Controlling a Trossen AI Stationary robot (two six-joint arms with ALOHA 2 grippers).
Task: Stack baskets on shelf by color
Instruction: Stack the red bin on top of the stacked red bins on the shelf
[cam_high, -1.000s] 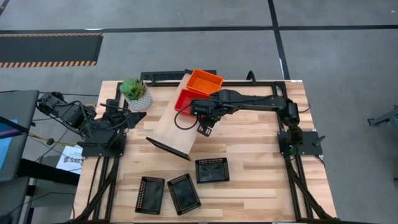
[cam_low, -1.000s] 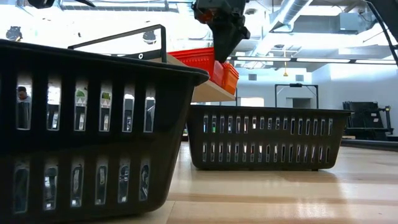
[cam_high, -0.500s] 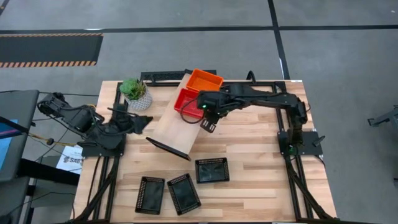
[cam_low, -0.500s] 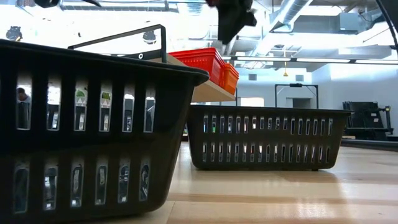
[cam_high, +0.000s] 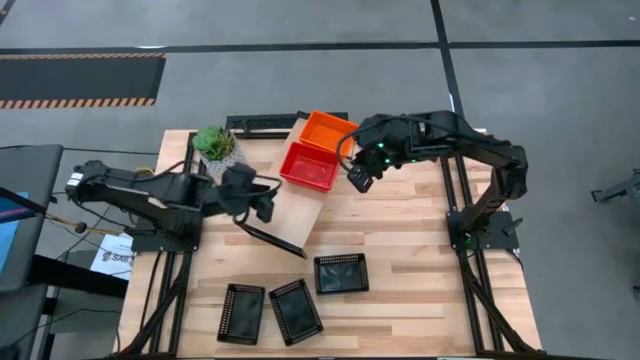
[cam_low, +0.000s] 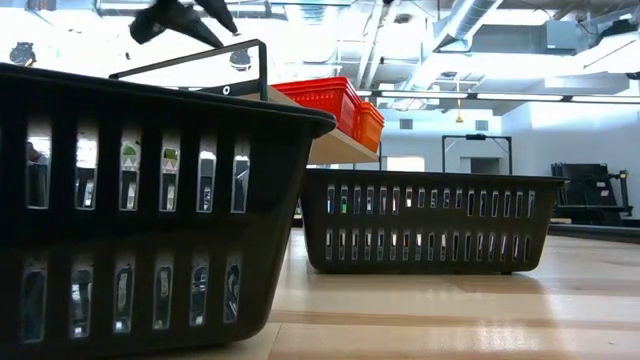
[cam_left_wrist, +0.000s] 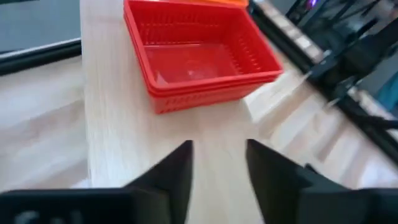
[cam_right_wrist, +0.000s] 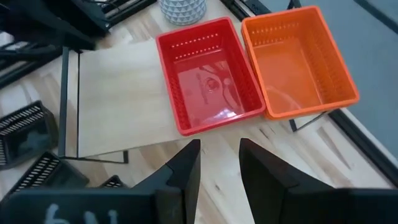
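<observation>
The left gripper (cam_high: 268, 205) hovered over the long light-wood shelf (cam_high: 280, 205), fingers (cam_left_wrist: 177, 174) parted, empty. The right gripper (cam_high: 357, 180) hung beside the red plastic mesh baskets (cam_high: 309, 166), likewise parted

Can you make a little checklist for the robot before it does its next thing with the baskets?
1. Red stack on shelf: ok.
2. Orange stack on shelf beside the red: ok.
3. Black baskets stacked on shelf: not ok, three lie on the table.
4. Left gripper empty, over bare shelf: ok.
5. Right gripper empty, clear of the red stack: ok.
6. Plant clear of the left arm: cannot tell.
</observation>
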